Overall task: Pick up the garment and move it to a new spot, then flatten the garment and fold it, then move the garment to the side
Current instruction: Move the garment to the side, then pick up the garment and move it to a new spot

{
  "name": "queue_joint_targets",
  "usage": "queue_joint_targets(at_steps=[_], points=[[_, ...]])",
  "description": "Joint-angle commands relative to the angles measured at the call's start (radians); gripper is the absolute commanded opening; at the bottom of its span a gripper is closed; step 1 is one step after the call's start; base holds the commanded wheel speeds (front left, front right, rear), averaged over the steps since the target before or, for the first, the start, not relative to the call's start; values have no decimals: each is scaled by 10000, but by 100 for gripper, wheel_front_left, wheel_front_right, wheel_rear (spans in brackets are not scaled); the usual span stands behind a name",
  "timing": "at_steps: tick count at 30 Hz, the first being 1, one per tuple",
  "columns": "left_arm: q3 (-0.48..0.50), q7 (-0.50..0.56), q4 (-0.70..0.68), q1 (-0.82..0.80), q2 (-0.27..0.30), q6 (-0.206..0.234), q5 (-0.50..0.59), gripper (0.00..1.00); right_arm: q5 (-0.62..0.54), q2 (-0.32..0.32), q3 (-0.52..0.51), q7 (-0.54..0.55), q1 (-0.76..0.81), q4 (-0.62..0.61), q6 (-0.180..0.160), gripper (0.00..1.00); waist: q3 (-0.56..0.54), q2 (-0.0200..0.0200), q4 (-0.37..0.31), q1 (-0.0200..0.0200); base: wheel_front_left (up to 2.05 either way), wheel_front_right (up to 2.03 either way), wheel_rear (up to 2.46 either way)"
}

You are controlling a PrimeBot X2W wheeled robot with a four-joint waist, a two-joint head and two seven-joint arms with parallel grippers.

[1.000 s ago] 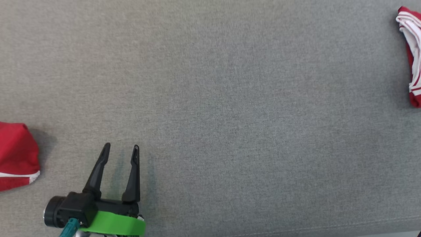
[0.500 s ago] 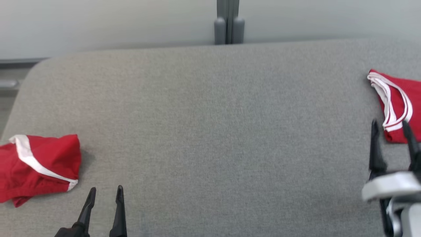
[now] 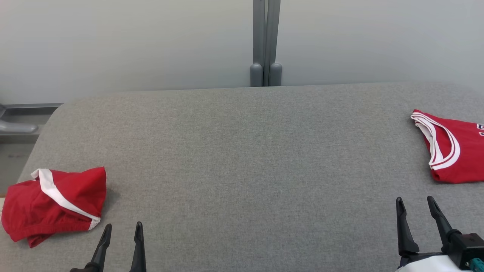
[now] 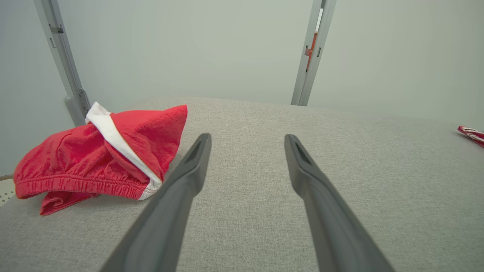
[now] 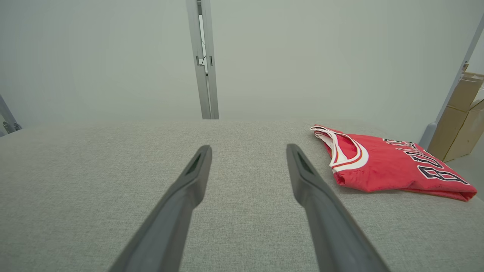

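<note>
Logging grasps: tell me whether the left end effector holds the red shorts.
No, the left end effector is open, and the red shorts lie apart from it.

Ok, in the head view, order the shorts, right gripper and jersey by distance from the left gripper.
From the left gripper:
1. The shorts, just to its left.
2. The right gripper, across the table, near edge.
3. The jersey, far right, beyond that gripper.

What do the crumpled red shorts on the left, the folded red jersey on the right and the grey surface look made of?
Crumpled red shorts: soft matte knit, probably cotton-like; fuzzy texture, gathered elastic waistband.
Folded red jersey: smoother, thinner sports fabric, likely synthetic; printed black lettering.
Grey surface: woven upholstery cloth, matte; visible heathered weave.
</note>
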Motion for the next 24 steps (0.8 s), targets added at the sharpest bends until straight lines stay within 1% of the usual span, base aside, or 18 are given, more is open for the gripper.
queue_joint_targets(at_steps=[1,10,15,17,20,24], points=[[-29,1,16,-32,-7,-18,27,100,118,-12,13,-23,66,9,-18,100,7,0,-43,1,0,0,0],[-96,1,24,-8,-8,-18,10,100,174,-3,32,-24,-18,49,-18,100,45,0,7,1,0,0,0],[-111,1,38,-31,-6,-18,60,100,244,-4,73,-26,87,67,-18,100,29,0,250,1,0,0,0],[-145,1,19,-117,-6,-18,105,100,320,-2,120,-24,148,57,-18,100,23,0,498,1,0,0,0],[-202,1,34,-212,41,-19,126,100,449,-3,196,-24,214,71,-18,100,0,0,1088,1,0,0,0],[-81,1,46,-113,126,-19,145,100,581,-2,681,-26,154,162,-18,100,-34,0,2129,1,0,0,0]])
